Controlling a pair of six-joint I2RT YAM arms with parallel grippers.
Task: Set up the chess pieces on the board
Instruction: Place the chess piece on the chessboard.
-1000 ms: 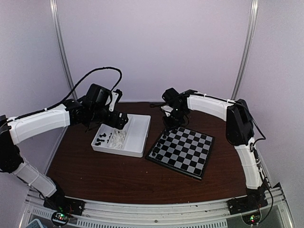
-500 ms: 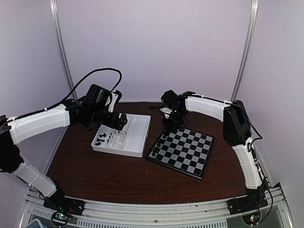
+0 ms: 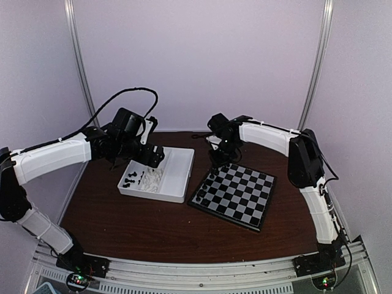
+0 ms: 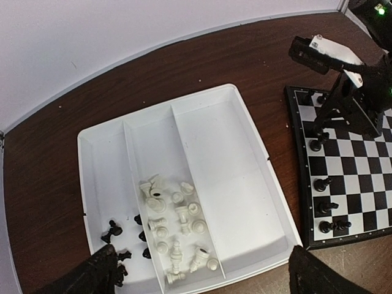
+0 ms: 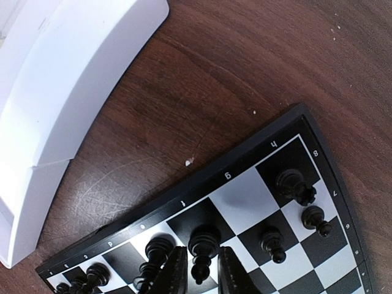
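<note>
The right claw, at the bottom edge of its wrist view, has its fingers slightly parted on either side of an upright black piece, which stands on a square in the board's outer row among other black pieces. In the top view the board lies right of centre on the brown counter, with the white tray just beside its left edge. The left claw hangs wide open and empty above the tray's near end, where white pieces lie jumbled in the middle compartment and a few black ones in the left one.
</note>
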